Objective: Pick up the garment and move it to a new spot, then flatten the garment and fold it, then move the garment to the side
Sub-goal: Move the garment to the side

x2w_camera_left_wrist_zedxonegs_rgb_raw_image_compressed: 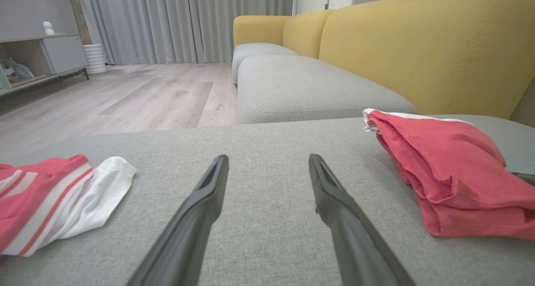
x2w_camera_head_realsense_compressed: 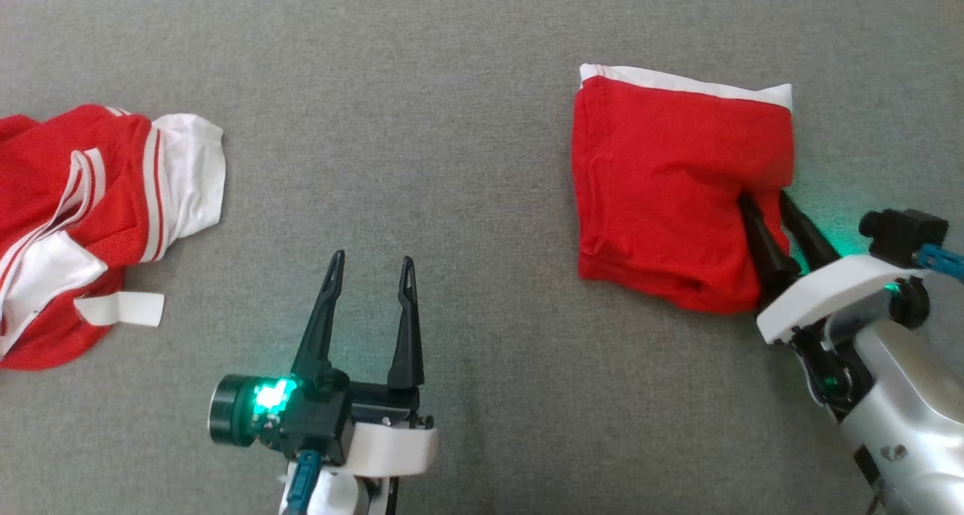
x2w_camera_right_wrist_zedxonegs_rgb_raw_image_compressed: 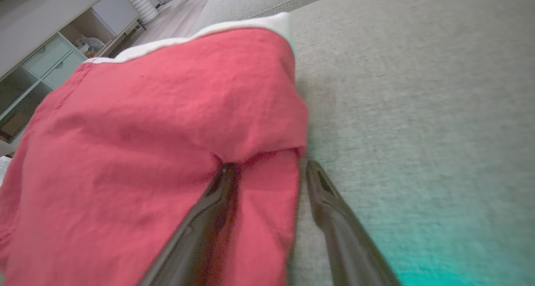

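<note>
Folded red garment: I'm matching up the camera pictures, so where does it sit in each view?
Head view: upper right, folded red garment.
Left wrist view: right edge.
Right wrist view: left and centre.
Shared landmark: its white band along the far edge.

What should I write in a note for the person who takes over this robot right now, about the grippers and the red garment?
Left gripper: open, empty, above the grey cushion.
Right gripper: fingers apart at the lower right edge of the folded red garment, some cloth between them, not clamped.
Done: garment folded, lying on the right side of the cushion.
Left: close the right gripper on the cloth and move the folded garment farther aside. A crumpled red and white garment lies at the left, probably next.
</note>
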Robot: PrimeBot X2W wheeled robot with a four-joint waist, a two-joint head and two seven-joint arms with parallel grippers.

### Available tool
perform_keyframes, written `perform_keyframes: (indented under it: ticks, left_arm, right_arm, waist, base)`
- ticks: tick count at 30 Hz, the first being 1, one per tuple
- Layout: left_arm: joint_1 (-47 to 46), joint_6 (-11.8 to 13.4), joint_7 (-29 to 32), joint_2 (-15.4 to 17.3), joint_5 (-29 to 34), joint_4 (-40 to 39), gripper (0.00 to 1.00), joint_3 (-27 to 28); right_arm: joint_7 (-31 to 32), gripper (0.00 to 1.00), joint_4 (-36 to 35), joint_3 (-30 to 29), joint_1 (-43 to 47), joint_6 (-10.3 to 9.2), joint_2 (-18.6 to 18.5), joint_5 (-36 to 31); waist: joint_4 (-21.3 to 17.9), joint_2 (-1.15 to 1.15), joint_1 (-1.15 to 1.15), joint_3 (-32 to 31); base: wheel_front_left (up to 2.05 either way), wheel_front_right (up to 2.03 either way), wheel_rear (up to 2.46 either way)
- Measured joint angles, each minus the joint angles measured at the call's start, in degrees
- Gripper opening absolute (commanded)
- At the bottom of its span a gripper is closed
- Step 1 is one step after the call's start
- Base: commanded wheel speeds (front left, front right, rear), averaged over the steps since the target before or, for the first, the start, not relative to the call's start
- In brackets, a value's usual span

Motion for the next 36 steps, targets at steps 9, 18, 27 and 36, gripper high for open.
perform_keyframes:
  ticks: [9, 18, 27, 36]
  left_arm:
    - [0.0, 0.5, 0.0, 0.0, -0.2, -0.3, 1.0, 0.3]
    - [-3.0, -0.4, 0.0, 0.0, 2.3, -0.8, 1.0, 0.9]
    - [-12.2, -2.1, 0.0, 0.0, 4.3, -0.8, 1.0, -0.1]
    - [-16.2, -2.0, -0.8, -0.3, 3.7, -3.4, 1.0, -3.4]
  right_arm:
    - [-2.2, 0.0, -0.8, -0.6, -0.8, 0.0, 0.1, -0.2]
    - [-2.1, 0.0, -3.0, -9.4, -1.4, 0.0, -15.2, -1.7]
    - [-1.5, 0.0, -0.3, -19.4, -5.6, 0.0, -26.8, -8.6]
    - [-5.1, 1.0, 3.0, -36.0, -10.8, 0.0, -26.6, -27.4]
  waist:
    - [-1.1, 0.0, 0.01, 1.0]
    - [-6.3, 0.0, 0.02, 6.6]
    - [-9.0, 0.0, 0.03, 16.1]
    - [-7.3, 0.0, 0.02, 22.1]
  base:
    - [0.0, 0.0, 0.0]
    - [0.0, 0.0, 0.0]
    - [0.0, 0.0, 0.0]
    - [0.0, 0.0, 0.0]
